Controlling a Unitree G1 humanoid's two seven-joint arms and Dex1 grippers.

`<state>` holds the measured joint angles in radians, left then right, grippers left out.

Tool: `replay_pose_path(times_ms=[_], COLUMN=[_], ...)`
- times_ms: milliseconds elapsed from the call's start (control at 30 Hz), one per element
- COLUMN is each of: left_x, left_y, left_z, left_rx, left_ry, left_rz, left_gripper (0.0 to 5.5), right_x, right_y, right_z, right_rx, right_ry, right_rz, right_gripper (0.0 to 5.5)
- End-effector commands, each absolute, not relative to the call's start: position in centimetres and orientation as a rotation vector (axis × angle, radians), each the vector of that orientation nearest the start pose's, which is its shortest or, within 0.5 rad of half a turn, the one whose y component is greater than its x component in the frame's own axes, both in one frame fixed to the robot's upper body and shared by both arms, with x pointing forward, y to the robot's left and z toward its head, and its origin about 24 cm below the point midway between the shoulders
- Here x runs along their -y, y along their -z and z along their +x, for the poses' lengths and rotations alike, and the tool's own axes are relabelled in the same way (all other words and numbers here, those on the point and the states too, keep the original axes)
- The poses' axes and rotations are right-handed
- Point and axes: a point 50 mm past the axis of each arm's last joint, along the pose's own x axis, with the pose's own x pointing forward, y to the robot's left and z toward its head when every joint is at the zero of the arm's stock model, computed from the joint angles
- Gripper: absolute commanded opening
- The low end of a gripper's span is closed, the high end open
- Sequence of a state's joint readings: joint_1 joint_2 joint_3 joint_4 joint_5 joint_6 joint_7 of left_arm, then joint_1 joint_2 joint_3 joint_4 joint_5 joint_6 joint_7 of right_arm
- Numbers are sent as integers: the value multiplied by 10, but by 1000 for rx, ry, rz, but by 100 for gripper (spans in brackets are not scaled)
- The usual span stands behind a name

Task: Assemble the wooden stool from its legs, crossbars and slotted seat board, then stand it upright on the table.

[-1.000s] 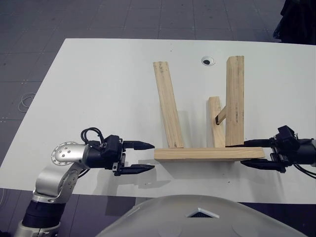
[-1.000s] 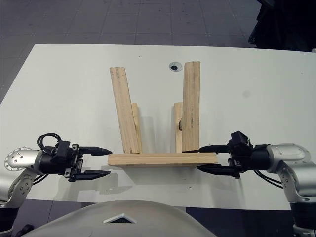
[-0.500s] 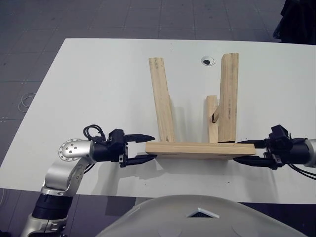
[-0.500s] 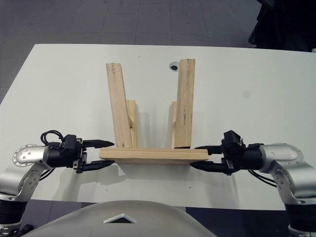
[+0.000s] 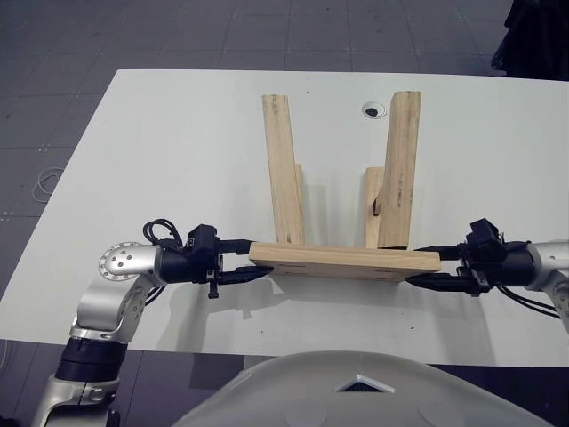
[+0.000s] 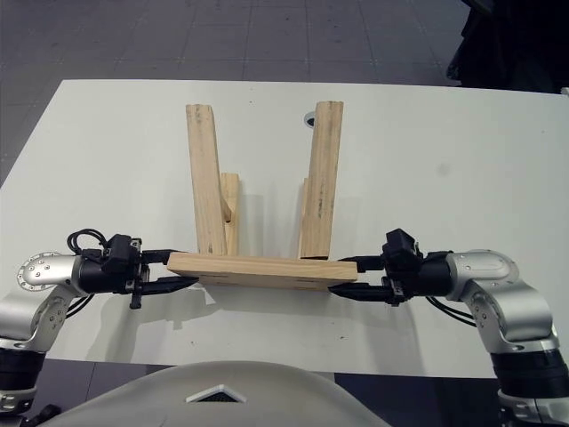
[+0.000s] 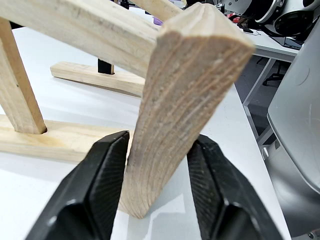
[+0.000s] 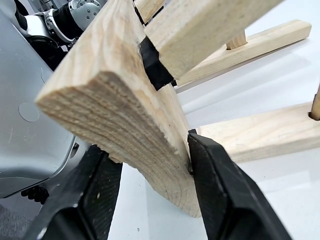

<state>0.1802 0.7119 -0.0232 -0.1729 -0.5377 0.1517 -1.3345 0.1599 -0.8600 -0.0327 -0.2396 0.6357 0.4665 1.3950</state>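
The wooden stool lies on its side on the white table (image 5: 160,142), its seat board (image 5: 342,263) nearest me and two long legs (image 5: 281,169) (image 5: 399,169) pointing away. Short crossbar pieces (image 5: 373,200) show between the legs. My left gripper (image 5: 244,267) is closing on the board's left end, and my right gripper (image 5: 427,267) is shut on its right end. In the left wrist view the black fingers (image 7: 102,185) are closing on either side of the board's end. The right wrist view shows the fingers (image 8: 215,190) pressed against both faces of the board (image 8: 125,115).
A round cable hole (image 5: 374,110) sits in the table just left of the right leg's tip. The table's front edge (image 5: 267,351) runs close below the grippers. Bare tabletop lies to the left and right of the stool.
Both grippers moved away from me, the right one also to the left, and closed on the seat board's ends. The stool has shifted left and away from me, and has turned slightly clockwise.
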Motion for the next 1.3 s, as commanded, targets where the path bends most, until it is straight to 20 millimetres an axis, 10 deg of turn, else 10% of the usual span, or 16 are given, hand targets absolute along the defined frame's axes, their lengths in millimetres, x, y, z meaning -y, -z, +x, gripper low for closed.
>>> replay_pose_path(times_ms=[33,1300], left_x=[-216,-202], left_y=[-72,-122], left_z=[184,184], left_rx=[-274,-254], left_ry=[1389,1442], left_rz=[28,-60], left_gripper=[163,152], right_x=[228,223], right_y=[-78,-127], right_z=[176,192], right_rx=[-558,-469], right_ry=[-1414,-1428], right_rz=[117,61], right_gripper=[204,166])
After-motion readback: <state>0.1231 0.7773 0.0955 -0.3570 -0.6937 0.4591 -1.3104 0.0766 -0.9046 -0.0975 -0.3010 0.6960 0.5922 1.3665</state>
